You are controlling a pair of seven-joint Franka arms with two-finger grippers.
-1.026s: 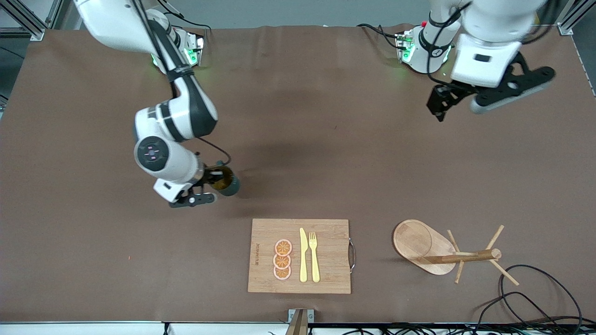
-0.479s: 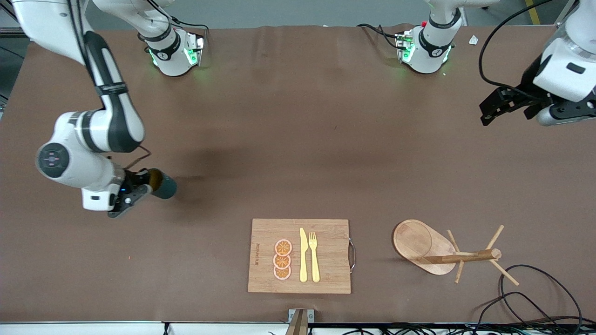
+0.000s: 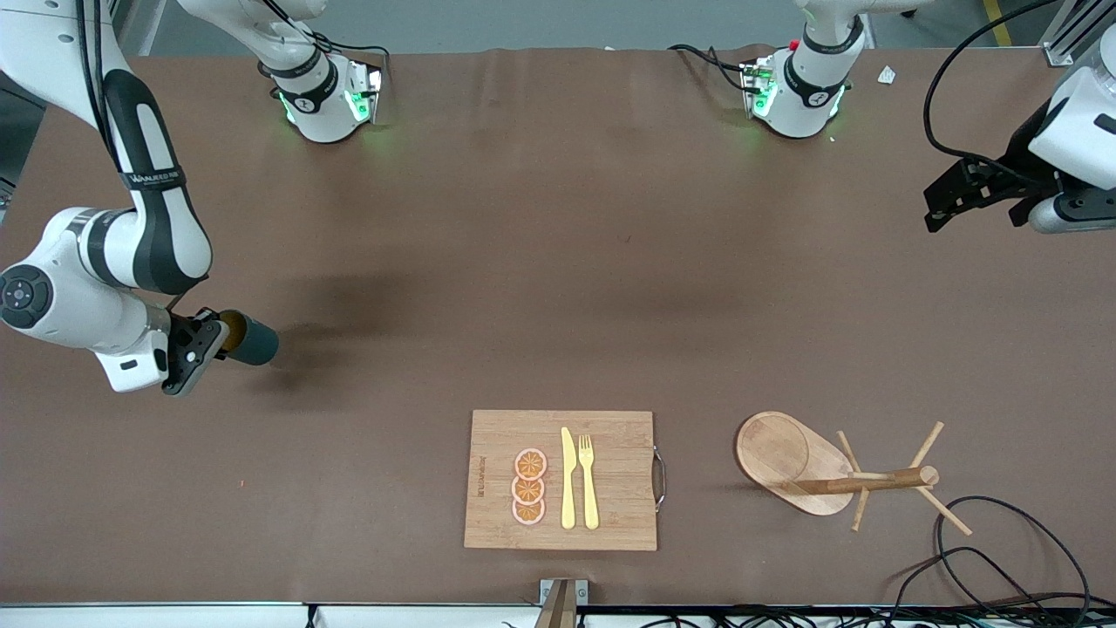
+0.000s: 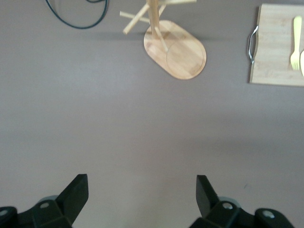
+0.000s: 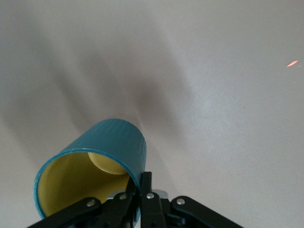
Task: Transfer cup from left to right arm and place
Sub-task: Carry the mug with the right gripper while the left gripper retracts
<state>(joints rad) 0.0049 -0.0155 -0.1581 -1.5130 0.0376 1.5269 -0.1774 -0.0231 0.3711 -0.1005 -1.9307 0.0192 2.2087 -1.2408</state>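
The right gripper (image 3: 207,342) is clamped on the rim of the cup (image 3: 248,339), one finger inside the yellow interior and one outside the teal wall. The cup is held tilted in the air over bare table, well apart from the cutting board (image 3: 560,480), toward the right arm's end of the table. The left gripper (image 3: 946,199) hangs with its fingers (image 4: 77,192) spread apart and holding nothing, over bare table toward the left arm's end, well apart from the cutting board and from the wooden peg rack (image 3: 828,471).

Cutlery (image 3: 578,479) and slices (image 3: 529,487) on board (image 3: 610,427)
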